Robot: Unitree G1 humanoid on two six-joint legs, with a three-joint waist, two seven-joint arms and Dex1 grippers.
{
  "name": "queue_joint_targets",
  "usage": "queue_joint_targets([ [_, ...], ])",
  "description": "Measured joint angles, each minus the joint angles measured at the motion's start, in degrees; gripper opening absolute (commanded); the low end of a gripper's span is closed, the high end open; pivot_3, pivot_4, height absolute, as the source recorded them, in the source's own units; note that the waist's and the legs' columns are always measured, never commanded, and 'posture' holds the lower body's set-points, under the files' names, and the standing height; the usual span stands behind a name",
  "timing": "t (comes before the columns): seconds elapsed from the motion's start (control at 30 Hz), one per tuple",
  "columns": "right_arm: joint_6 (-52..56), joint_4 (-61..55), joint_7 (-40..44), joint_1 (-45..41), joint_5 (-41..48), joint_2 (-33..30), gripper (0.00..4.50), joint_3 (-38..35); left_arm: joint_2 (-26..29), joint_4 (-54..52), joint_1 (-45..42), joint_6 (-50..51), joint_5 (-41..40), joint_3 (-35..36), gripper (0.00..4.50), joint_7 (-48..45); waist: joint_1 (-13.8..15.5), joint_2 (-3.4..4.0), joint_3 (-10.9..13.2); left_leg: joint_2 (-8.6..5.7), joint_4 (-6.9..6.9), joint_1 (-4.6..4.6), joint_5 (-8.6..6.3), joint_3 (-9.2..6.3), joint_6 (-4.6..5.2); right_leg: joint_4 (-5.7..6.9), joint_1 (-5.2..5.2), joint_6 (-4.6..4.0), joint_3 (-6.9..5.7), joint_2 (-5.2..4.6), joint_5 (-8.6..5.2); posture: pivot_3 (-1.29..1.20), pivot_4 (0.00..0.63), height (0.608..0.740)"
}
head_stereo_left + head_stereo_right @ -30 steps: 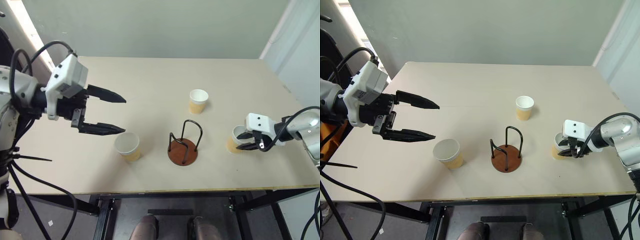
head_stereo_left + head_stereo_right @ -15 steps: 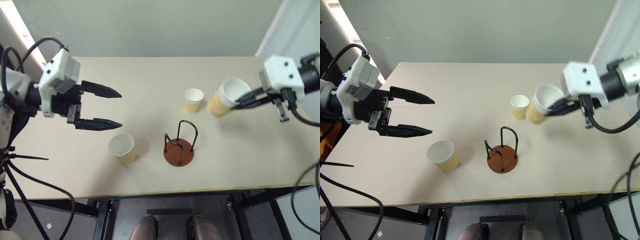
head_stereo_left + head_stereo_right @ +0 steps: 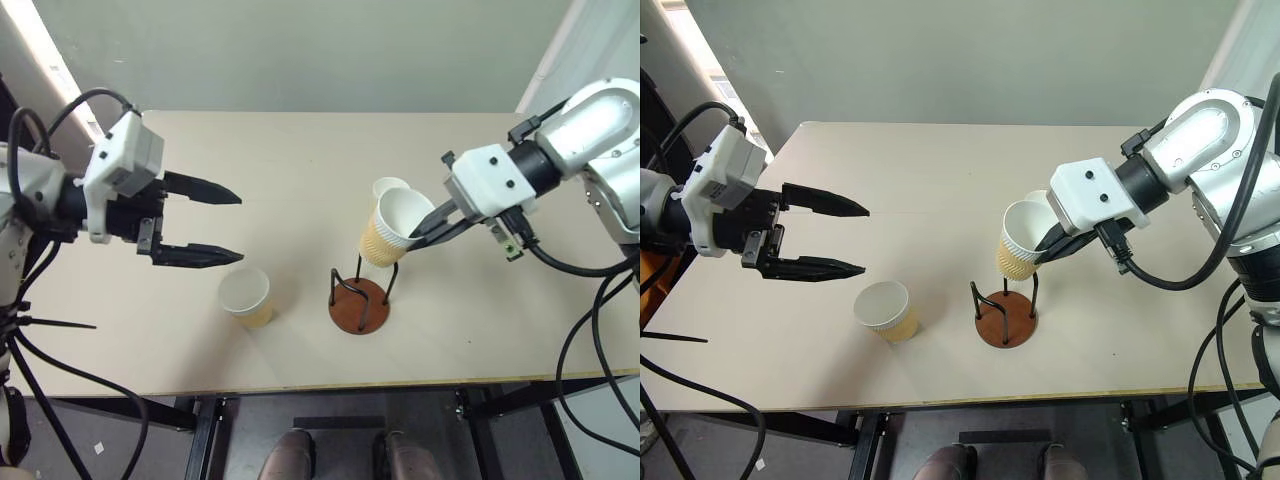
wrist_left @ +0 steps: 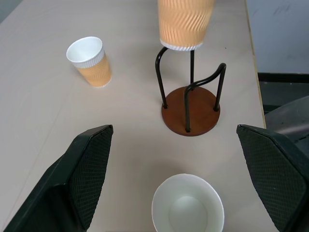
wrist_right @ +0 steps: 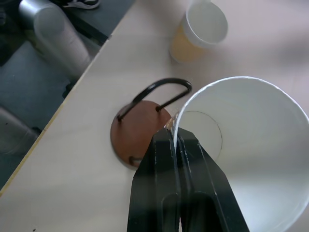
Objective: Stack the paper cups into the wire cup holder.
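Cup held in the air above the holder, tilted, rim pinched.

Right gripper (image 3: 432, 226) clamped on the rim of a tan-yellow ribbed paper cup (image 3: 388, 229), just above the black wire cup holder on its reddish-brown disc base (image 3: 359, 298). Left gripper (image 3: 236, 226), fingers wide apart and empty, hovers near a second paper cup (image 3: 246, 295) standing on the beige table (image 3: 280, 160). Third cup (image 4: 90, 60) stands beyond the holder.

The left gripper (image 3: 232, 223) is held at the left of the frame, fingers spread wide and pointed toward the centre. The right gripper (image 3: 418, 233) is reached in from the upper right, angled downward, its fingers (image 5: 170, 159) pinched together.
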Motion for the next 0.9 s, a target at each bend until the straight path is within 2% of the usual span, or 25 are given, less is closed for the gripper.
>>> queue_joint_targets([
  [0.27, -1.7, 1.2, 0.0, -0.3, -0.5, 2.4, 0.02, 2.7, 0.3, -2.0, 1.4, 1.2, -1.3, 1.3, 4.41, 1.0, 0.0, 0.0, 0.0, 0.01, 0.02, 0.03, 0.01, 0.0, -0.02, 0.05, 0.0, -0.07, -0.02, 0.0, 0.03, 0.0, 0.15, 0.74],
  [0.4, -3.4, 2.1, 0.0, -0.4, -2.7, 3.0, 0.83, 4.5, 0.7, -2.2, 2.0, 1.2, -1.8, 1.5, 4.41, 1.8, 0.0, 0.0, 0.0, 0.02, 0.02, 0.04, 0.01, 0.0, -0.02, 0.07, 0.0, -0.09, -0.02, 0.0, 0.03, 0.0, 0.15, 0.74],
  [0.57, -4.8, 5.4, 0.0, -1.3, -4.1, 3.2, 2.53, 4.6, 1.0, -2.5, 2.3, 1.1, -1.6, 1.8, 4.41, 2.5, 0.0, 0.0, 0.0, 0.02, 0.02, 0.04, 0.0, 0.0, -0.04, 0.06, 0.0, -0.11, -0.02, 0.0, 0.03, 0.0, 0.15, 0.74],
  [0.67, -8.2, 18.3, -0.8, -6.3, -10.5, 7.7, 3.5, 3.8, -0.5, -0.8, 0.5, -1.5, 2.1, 0.1, 4.41, 6.0, -0.1, 0.0, 0.0, 0.05, 0.03, 0.11, 0.05, -0.05, -0.1, 0.13, -0.03, -0.3, -0.01, -0.01, 0.14, 0.0, 0.15, 0.74],
  [0.73, -12.2, 30.0, -5.8, -10.1, -16.2, 12.0, 4.21, 3.7, -2.7, 1.4, -1.4, -3.1, 5.6, -1.9, 4.41, 9.7, -0.1, 0.02, 0.0, 0.11, 0.06, 0.2, 0.09, -0.06, -0.14, 0.23, -0.02, -0.4, 0.0, 0.0, 0.2, 0.0, 0.15, 0.74],
  [0.8, -17.5, 45.7, -15.3, -15.0, -23.9, 17.6, 4.21, 3.9, -5.8, 3.0, -3.4, -4.7, 10.0, -4.8, 4.41, 14.2, -0.1, 0.03, 0.0, 0.16, 0.01, 0.18, 0.22, -0.11, -0.2, 0.25, -0.18, -0.69, 0.0, 0.02, 0.37, 0.0, 0.15, 0.74],
  [0.9, -23.1, 58.9, -21.4, -17.1, -30.4, 21.7, 4.21, 4.2, -7.8, 3.7, -3.3, -5.6, 13.0, -7.7, 4.41, 16.6, 0.1, 0.01, 0.0, 0.18, -0.02, 0.03, 0.22, -0.14, -0.31, 0.25, -0.28, -0.69, -0.07, 0.02, 0.38, 0.0, 0.15, 0.74],
])
